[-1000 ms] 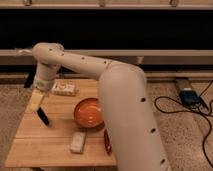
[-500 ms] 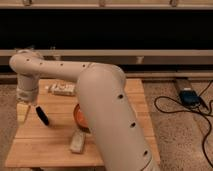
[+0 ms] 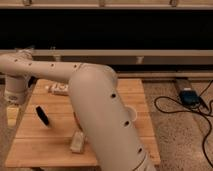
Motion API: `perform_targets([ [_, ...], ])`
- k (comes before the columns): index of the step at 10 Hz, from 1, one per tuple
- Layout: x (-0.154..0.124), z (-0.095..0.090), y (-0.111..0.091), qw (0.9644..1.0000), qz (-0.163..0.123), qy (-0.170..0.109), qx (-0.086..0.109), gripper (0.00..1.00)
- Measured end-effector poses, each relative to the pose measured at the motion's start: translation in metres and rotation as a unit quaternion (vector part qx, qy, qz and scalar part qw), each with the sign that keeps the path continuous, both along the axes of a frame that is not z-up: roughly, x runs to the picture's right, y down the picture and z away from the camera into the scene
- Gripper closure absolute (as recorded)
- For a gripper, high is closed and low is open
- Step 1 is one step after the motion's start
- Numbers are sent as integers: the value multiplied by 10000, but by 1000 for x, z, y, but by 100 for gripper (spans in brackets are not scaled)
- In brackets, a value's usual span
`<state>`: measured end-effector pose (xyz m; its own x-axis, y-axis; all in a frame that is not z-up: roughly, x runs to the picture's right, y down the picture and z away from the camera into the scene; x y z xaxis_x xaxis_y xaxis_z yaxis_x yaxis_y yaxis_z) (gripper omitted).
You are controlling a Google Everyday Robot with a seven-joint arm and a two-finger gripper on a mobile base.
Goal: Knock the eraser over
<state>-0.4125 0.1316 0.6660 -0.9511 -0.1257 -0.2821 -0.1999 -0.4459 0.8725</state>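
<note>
- One eraser [image 3: 43, 116]: a small, slim black block that stands tilted on the left part of the wooden table [image 3: 125, 92], apart from the other items.
- Handling, as a judgement: light and stiff, probably rubbery and grippy at its foot. With so narrow a base it seems likelier to topple than to slide under a light sideways push.
- Contact point, as a judgement: high on the broad face, near the top edge. No grasp is called for.
- One gripper [image 3: 11, 116]: hangs at the table's left edge, near the eraser but not touching it. Whether it is spread or closed cannot be told.
- One pale block [image 3: 77, 142]: lies near the front edge, right of the eraser.
- One white packet [image 3: 59, 90]: lies at the back of the table, partly behind the arm [image 3: 100, 115].
</note>
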Motion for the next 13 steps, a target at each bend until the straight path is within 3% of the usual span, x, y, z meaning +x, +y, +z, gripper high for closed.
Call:
perform_targets([
  [4, -4, 29, 24, 9988, -408, 141, -239, 20],
  [7, 6, 53, 37, 9962, -512, 470, -528, 20],
  [11, 55, 71, 32, 9893, -45, 1175, -859, 20],
  [13, 89, 79, 25, 9828, 404, 1494, -1009, 20],
])
